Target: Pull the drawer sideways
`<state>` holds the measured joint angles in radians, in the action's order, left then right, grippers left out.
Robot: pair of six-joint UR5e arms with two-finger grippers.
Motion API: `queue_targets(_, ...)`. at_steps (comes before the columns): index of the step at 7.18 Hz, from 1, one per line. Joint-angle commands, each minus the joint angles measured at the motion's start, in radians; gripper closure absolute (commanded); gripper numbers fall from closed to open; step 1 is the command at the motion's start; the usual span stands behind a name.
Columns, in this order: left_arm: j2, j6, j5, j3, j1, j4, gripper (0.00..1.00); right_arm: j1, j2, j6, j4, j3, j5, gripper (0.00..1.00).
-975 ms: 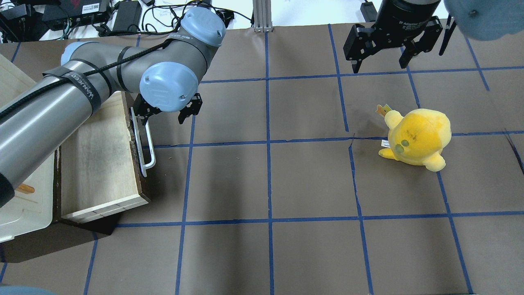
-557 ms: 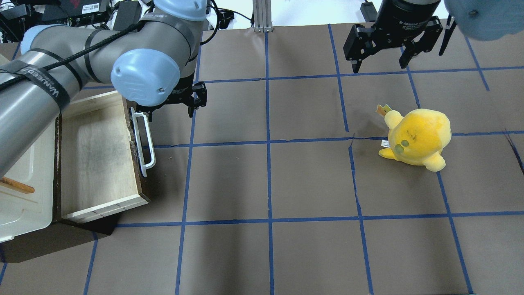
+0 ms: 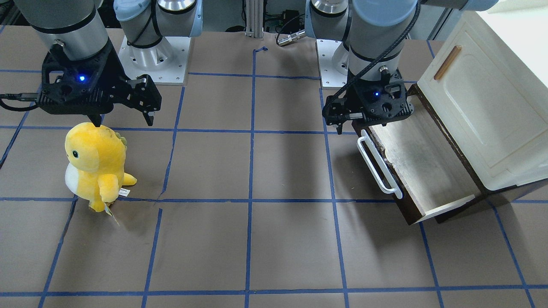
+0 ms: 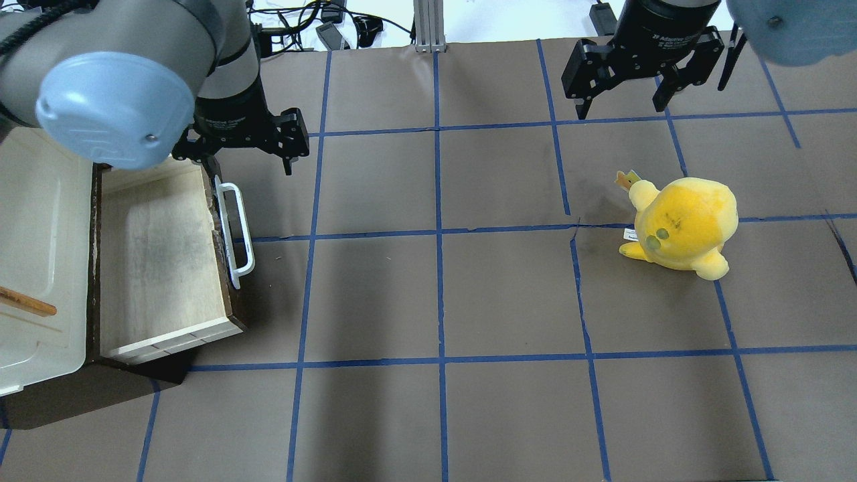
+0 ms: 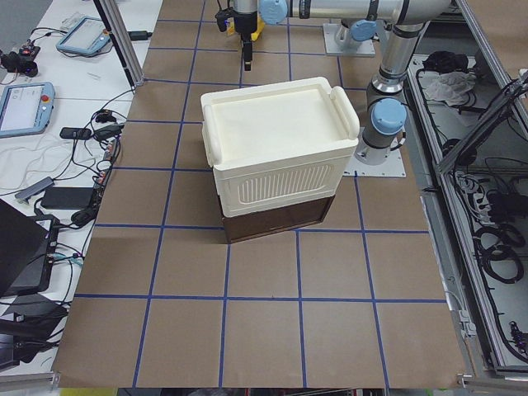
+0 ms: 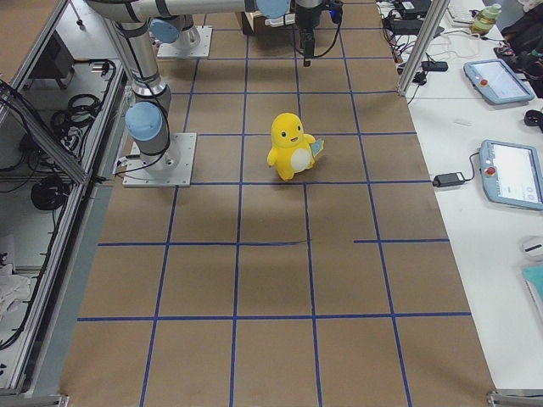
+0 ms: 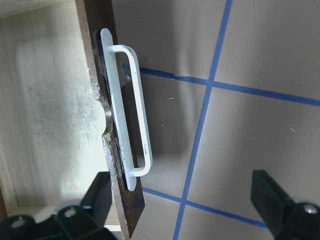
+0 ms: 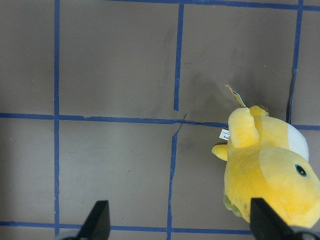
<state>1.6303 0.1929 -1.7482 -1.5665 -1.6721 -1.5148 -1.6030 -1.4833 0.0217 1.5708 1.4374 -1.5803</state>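
Observation:
The drawer [image 4: 157, 261] stands pulled out of the cabinet, showing pale wood inside, a dark brown front and a white bar handle [image 4: 236, 227]. It also shows in the front view [image 3: 421, 167] with its handle [image 3: 379, 164]. My left gripper [image 4: 234, 164] is open and empty, just above the handle's near end and clear of it. It shows in the front view [image 3: 368, 126]. The left wrist view looks down on the handle [image 7: 131, 115] between the open fingers [image 7: 97, 200]. My right gripper [image 4: 619, 110] is open and empty, above the table behind the plush.
A yellow plush toy [image 4: 683, 224] stands on the table's right half, below the right gripper [image 3: 124, 122]. The cream cabinet [image 4: 40, 221] with a small wooden handle [image 4: 27, 302] sits over the drawer at the left edge. Blue tape lines grid the brown table.
My left gripper has risen from the handle's near end, still open. The drawer has stayed in place. The right arm has not moved.

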Motion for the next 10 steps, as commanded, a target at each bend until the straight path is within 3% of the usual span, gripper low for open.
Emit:
queue_targets(1, -0.065, -0.189, 0.033, -0.001, 0.08, -0.005, 0.0, 0.0, 0.0, 0.0, 0.0, 0.0, -0.001, 0.0)
queue_targets(2, -0.084, -0.237, 0.033, -0.013, 0.106, -0.015, 0.0, 0.0, 0.0, 0.0, 0.0, 0.0, 0.0, 0.0)
queue_targets(4, -0.089, -0.381, 0.148, -0.02, 0.208, -0.057, 0.0, 0.0, 0.0, 0.0, 0.0, 0.0, -0.001, 0.0)
queue_targets(10, -0.101, -0.365, 0.194, -0.049, 0.21, -0.048, 0.0, 0.0, 0.0, 0.0, 0.0, 0.0, 0.0, 0.0)
